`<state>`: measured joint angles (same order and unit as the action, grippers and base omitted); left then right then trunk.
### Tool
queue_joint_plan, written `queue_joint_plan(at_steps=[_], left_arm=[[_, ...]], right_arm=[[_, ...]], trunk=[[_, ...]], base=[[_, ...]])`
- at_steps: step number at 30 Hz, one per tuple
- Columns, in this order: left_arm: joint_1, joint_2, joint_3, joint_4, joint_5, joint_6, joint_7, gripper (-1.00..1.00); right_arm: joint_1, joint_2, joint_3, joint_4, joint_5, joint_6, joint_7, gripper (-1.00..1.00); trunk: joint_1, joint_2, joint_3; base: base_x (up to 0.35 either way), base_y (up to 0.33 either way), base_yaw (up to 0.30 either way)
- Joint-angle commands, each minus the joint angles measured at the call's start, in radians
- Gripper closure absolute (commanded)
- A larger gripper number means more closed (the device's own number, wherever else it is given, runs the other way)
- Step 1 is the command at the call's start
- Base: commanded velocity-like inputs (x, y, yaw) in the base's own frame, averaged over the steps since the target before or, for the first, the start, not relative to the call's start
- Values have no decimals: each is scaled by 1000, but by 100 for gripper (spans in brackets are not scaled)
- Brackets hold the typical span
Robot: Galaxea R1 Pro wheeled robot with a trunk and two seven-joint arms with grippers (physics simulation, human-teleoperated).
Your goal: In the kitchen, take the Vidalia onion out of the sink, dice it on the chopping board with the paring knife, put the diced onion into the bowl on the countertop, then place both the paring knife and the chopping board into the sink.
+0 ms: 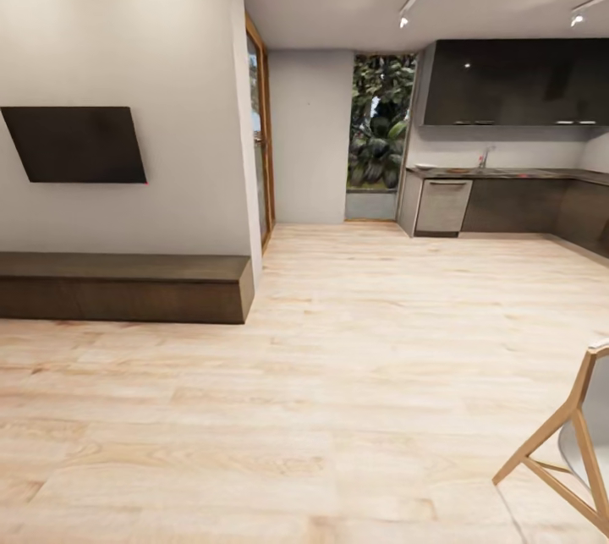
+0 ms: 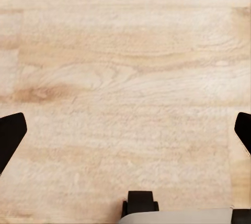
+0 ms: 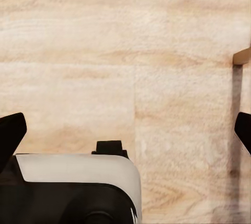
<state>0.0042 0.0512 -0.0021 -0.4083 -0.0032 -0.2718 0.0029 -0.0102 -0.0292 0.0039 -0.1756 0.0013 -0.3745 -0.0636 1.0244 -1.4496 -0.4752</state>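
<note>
Seen from the head, left to right: one dark wall panel [image 1: 74,145], one low wooden bench [image 1: 125,286] under it, pale plank floor [image 1: 338,375], one window with foliage [image 1: 378,123], then the kitchen at the far right with one countertop [image 1: 507,174] over dark cabinets and one tall tap [image 1: 485,156] marking the sink [image 1: 474,171]; one wooden chair [image 1: 568,459] in the near right corner. Too far off to make out onion, board, knife or bowl on the countertop; presumably onion in the basin.

Left gripper [image 2: 125,130] spread wide over bare floor, grasping nothing. Right gripper [image 3: 125,130] likewise spread, empty.

Judged ahead: onion likely light, firm, smooth and prone to roll, so best pinched across its widest middle. Knife best taken by the handle
</note>
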Motion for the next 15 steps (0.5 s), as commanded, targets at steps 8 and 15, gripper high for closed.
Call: queue_joint_plan(at_steps=[8, 15], left_arm=[[0, 1, 0, 0, -1, -1, 0, -100], [0, 1, 1, 1, -1, -1, 0, -100]], right_arm=[[-1, 0, 1, 1, 0, -3, -2, -100], [-1, 0, 1, 1, 0, -3, -2, -100]], trunk=[[1, 0, -1], [1, 0, -1]], base=[[303, -96, 0], [286, -141, 0]])
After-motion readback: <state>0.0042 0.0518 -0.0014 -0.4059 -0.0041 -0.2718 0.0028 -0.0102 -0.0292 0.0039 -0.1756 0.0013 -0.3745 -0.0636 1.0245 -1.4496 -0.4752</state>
